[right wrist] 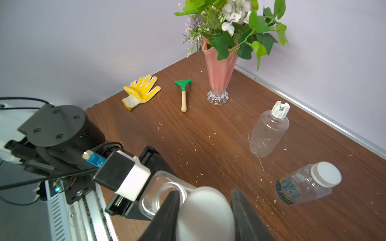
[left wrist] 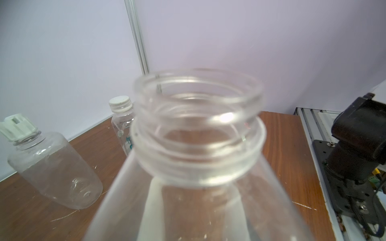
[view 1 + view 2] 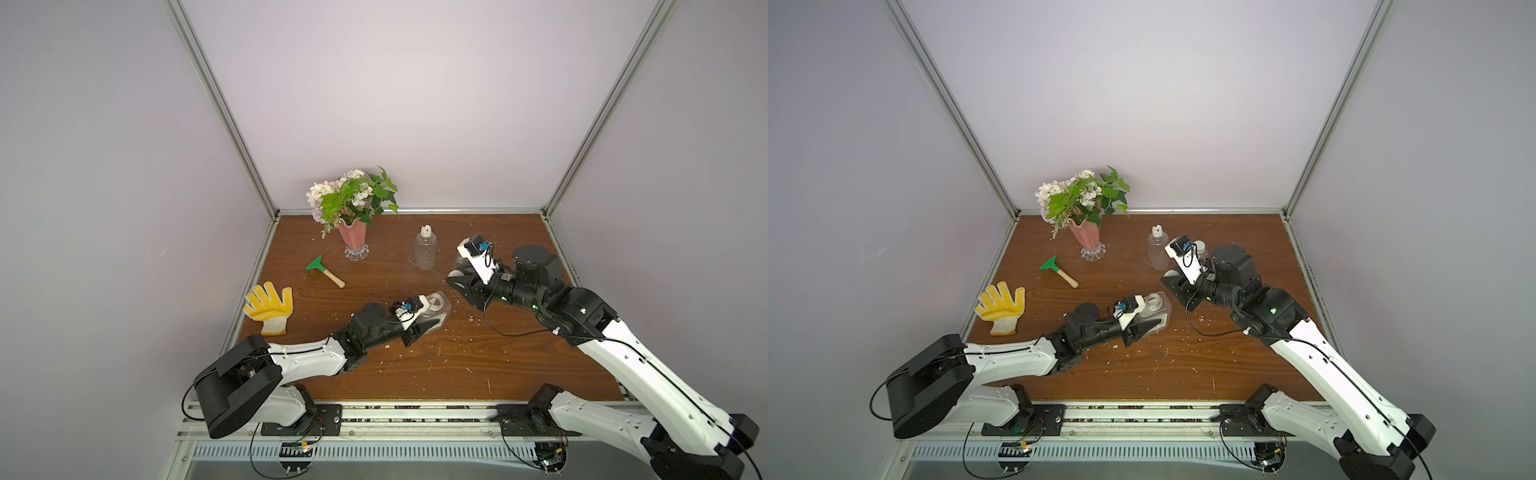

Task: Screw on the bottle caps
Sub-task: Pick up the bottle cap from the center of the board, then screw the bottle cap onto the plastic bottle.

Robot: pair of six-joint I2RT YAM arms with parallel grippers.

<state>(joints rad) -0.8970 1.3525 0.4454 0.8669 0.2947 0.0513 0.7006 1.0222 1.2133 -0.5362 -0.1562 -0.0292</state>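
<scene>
My left gripper [image 3: 436, 319] is shut on the square clear bottle [image 3: 438, 305], holding it upright with its mouth [image 2: 198, 98] open; the bottle hides the fingers in the left wrist view. Right of it and farther back, my right gripper [image 3: 456, 277] is shut on a round white cap [image 1: 205, 210], apart from that bottle. A rounded clear bottle [image 3: 424, 253] stands behind with a ribbed nozzle cap [image 3: 424, 230] on it. A small labelled bottle [image 1: 302, 187] with a flat white cap [image 1: 325, 174] stands beside it, largely hidden behind my right wrist in both top views.
A pink vase of flowers [image 3: 353, 239] stands at the back left. A green hand rake [image 3: 324, 270] and a yellow glove [image 3: 270, 307] lie on the left of the wooden table [image 3: 415, 365]. White walls enclose three sides; a metal rail [image 3: 415, 411] runs along the front.
</scene>
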